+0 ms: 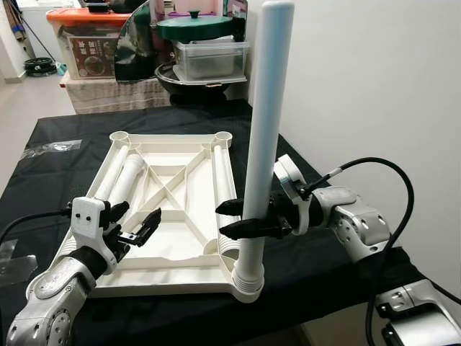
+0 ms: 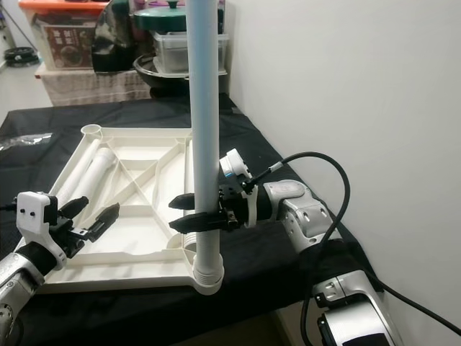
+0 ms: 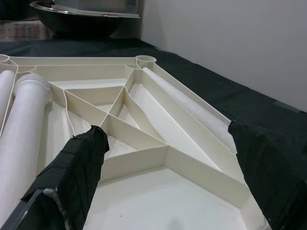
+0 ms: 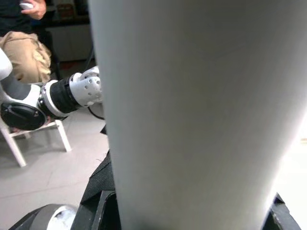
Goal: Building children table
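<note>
1. Right tool [image 1: 241, 218] is clamped around the upright leg [image 1: 263, 137], whose long axis stands straight up from the corner socket [image 1: 247, 282] right below the tool.
2. Left tool [image 1: 137, 223] hangs open over the upside-down tabletop [image 1: 173, 241], so the left arm's nearer.
3. Spare leg [image 1: 124, 180] lies inside the tabletop, beyond the left tool.
4. Black-covered surface [image 1: 302, 252], white wall just right of the right tool, storage bins [image 1: 90, 43] well behind.

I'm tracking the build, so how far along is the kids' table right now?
Early stage. One pale tubular plastic leg stands upright in the near right corner socket of the upturned white ribbed plastic tabletop, with the right gripper shut on it. The left gripper hovers open over the tabletop. Another white leg lies loose inside; the far corner sockets are unfilled.
</note>
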